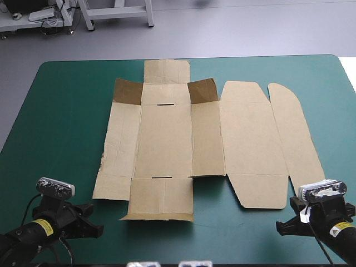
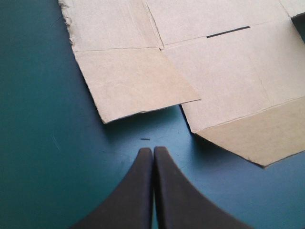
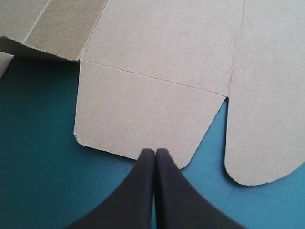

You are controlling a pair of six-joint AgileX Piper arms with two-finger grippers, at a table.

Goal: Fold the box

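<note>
Robot lab bench.
Teal-green covered table [image 1: 67, 111] at centre; black-finned left gripper [image 2: 153, 149] at 7 o'clock, right gripper [image 3: 155, 150] at 5; grey floor [image 1: 250, 28] at 12, white metal frame legs [image 1: 149, 14] at 11.

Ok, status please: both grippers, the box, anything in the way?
Left gripper shut, empty, just short of the box. Right gripper shut, empty, at a near flap. Box flat, far corner flaps raised. No obstacle seen.

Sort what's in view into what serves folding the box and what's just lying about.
For the job: the brown box, spread unfolded; left gripper, shut; right gripper, shut.
Lying about: nothing but the teal-green cover beneath.
</note>
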